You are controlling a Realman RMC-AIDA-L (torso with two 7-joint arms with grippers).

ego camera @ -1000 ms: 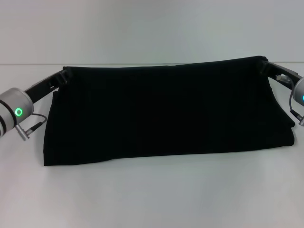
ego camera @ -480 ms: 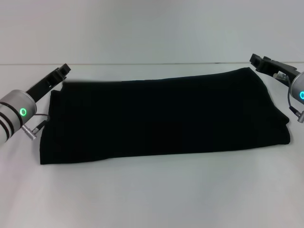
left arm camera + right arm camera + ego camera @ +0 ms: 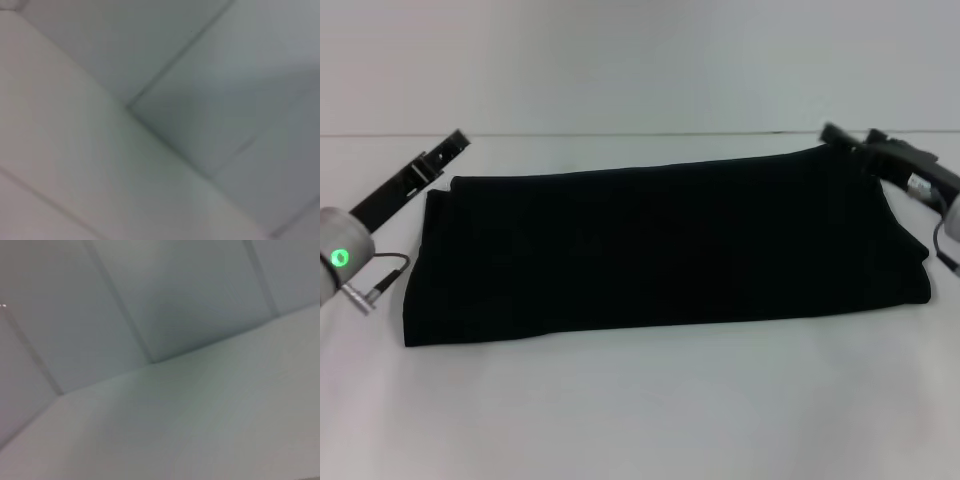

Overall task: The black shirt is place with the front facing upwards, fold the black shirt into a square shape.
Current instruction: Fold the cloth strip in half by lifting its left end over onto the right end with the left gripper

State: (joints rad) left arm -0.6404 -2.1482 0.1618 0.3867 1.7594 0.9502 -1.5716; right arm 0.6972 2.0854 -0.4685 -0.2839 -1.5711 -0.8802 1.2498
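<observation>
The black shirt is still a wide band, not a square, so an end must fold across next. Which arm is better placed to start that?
Roughly even, leaning left. The left gripper sits just off the far left corner of the black shirt, the right gripper mirrors it at the right.

Left gripper (image 3: 455,142) held raised at far left, arm angled inward. Right gripper (image 3: 835,135) held raised at far right.
</observation>
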